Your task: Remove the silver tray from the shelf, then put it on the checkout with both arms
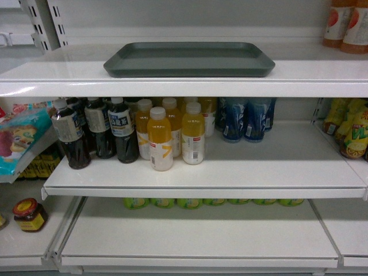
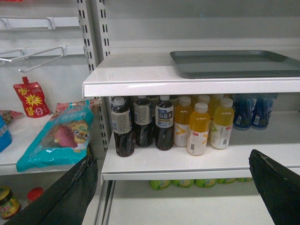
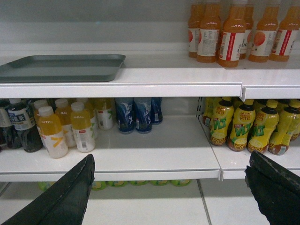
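The silver tray (image 1: 190,58) lies flat on the top white shelf (image 1: 184,80), close to its front lip. It also shows at the upper right of the left wrist view as the tray (image 2: 236,63) and at the upper left of the right wrist view as the tray (image 3: 61,67). My left gripper (image 2: 173,187) is open, well below and in front of the tray, with nothing between its fingers. My right gripper (image 3: 171,187) is open too, equally low and empty. Neither gripper appears in the head view. The checkout is out of view.
Dark tea bottles (image 1: 95,132), yellow juice bottles (image 1: 172,135) and blue cans (image 1: 247,119) stand on the middle shelf. Orange drink bottles (image 3: 234,30) stand on the top shelf right of the tray. Snack bags (image 2: 56,136) lie on the left rack, lemon-drink bottles (image 3: 248,124) on the right.
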Robot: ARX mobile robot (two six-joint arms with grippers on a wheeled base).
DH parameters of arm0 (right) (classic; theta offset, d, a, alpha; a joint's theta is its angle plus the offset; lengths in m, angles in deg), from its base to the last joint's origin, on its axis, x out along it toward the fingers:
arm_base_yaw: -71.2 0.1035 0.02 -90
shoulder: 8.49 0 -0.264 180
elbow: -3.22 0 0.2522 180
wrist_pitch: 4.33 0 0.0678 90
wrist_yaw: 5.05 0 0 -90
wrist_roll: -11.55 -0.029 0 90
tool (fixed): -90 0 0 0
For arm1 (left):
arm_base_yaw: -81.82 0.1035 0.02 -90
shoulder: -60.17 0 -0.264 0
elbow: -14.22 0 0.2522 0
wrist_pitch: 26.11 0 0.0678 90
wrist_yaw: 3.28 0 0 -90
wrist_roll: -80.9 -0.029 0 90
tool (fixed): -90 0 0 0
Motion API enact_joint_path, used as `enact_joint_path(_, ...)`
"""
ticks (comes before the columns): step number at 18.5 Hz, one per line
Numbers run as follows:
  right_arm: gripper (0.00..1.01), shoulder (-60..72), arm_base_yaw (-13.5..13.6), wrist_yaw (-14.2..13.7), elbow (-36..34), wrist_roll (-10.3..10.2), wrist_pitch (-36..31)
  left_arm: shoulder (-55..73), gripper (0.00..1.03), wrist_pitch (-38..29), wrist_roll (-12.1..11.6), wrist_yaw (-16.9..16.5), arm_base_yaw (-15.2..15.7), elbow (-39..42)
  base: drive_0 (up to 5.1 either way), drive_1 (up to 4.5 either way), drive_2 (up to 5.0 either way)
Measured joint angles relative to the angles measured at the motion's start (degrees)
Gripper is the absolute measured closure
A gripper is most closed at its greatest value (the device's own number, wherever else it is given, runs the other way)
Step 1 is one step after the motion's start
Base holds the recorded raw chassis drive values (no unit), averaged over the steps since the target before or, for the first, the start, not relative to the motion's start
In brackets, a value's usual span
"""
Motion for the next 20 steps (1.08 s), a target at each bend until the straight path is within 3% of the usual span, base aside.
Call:
enact_joint_path(11, 0.03, 0.0, 0.0, 0.0, 0.0, 0.0, 0.0, 0.0, 0.05, 0.0, 0.0, 0.0, 0.0, 0.0, 0.0, 0.0, 0.0)
enact_joint_path(20, 0.03, 0.0, 0.0, 0.0, 0.0, 0.0, -0.11, 0.0, 0.05, -0.02, 0.0, 0.04, 0.0, 0.0, 0.0, 4.12, -4.1)
